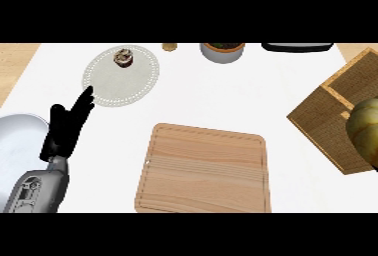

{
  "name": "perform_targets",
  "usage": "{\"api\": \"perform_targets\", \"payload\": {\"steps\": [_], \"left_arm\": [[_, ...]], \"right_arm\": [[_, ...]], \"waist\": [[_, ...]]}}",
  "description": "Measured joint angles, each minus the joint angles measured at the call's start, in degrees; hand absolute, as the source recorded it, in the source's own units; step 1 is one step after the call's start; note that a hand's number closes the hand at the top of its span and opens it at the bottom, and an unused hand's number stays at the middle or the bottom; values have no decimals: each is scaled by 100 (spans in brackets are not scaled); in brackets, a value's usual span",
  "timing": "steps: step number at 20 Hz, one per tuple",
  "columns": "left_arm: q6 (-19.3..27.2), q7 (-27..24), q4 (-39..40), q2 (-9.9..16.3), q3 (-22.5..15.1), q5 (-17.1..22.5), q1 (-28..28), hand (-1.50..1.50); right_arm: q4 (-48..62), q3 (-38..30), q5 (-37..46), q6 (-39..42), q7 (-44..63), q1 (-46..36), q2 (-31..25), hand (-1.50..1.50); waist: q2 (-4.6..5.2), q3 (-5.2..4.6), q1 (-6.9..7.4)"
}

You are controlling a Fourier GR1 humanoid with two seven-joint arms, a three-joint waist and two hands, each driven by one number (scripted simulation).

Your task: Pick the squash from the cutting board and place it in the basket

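The wooden cutting board (203,170) lies in the middle of the white counter with nothing on it. The pale yellow-green squash (365,131) shows at the right edge, cut off by the frame, in front of the brown woven basket (332,107). I cannot tell whether the squash rests in the basket or hangs above it. No hand shows around the squash. My left hand (65,130) stands at the left, fingers straight and pointing up, open and holding nothing.
A round pale plate (122,80) at the back left carries a small dark item (123,57). A grey pot (222,51), a small brown object (170,47) and a black object (297,47) line the back edge. A grey rounded object (18,142) sits far left.
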Motion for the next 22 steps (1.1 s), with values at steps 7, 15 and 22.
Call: {"api": "perform_targets", "payload": {"steps": [7, 15, 22], "left_arm": [[20, -44, -48, -69, -27, -41, 36, 0], [-46, -28, -63, -71, 23, -26, -13, 0], [-33, -102, 209, -105, 80, -91, -191, 0]], "right_arm": [[1814, -682, 369, 520, -1371, -298, -985, 150], [3681, -895, 1195, 90, -3723, -73, -1390, 150], [4966, -656, 1736, -356, -5035, -157, -1341, 150]], "waist": [[29, 11, 71], [33, 15, 80], [31, 13, 71]]}}
